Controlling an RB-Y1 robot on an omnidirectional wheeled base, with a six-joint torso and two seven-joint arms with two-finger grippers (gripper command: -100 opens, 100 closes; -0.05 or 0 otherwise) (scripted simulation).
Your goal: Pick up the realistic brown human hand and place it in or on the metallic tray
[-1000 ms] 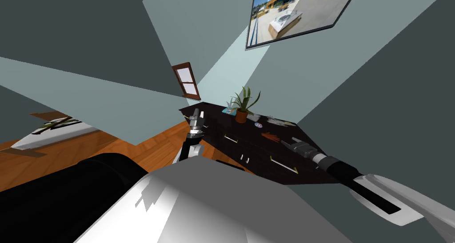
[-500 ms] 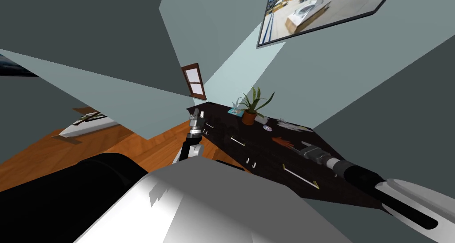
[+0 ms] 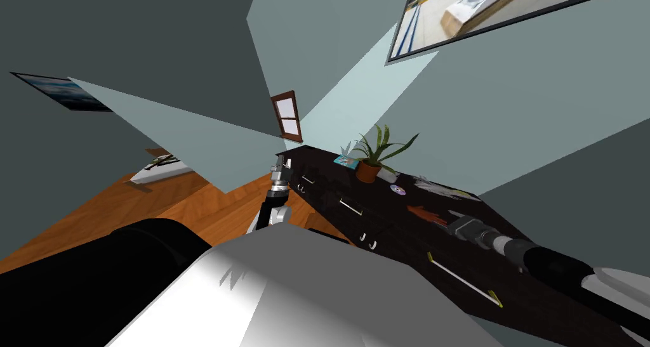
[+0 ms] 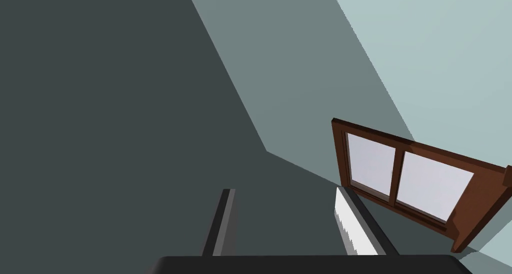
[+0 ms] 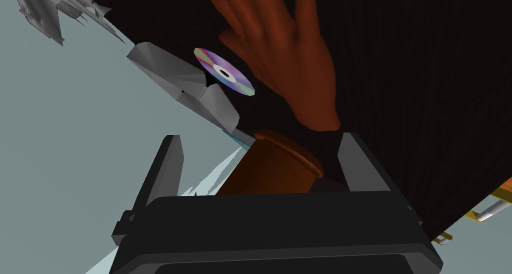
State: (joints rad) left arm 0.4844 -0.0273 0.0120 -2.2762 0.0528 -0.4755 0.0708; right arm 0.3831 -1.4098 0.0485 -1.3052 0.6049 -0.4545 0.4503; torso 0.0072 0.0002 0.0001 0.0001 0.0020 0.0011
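Reach stage, by the look: right end effector [image 5: 260,143], released, sat just short of the brown hand [image 5: 287,60] at two o'clock; advancing and closing round its wrist probably came next.

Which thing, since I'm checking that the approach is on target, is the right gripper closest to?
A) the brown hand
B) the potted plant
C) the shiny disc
A: in the head view the right gripper, fingers open, sits right beside the brown hand; the shiny disc and the potted plant lie farther off.
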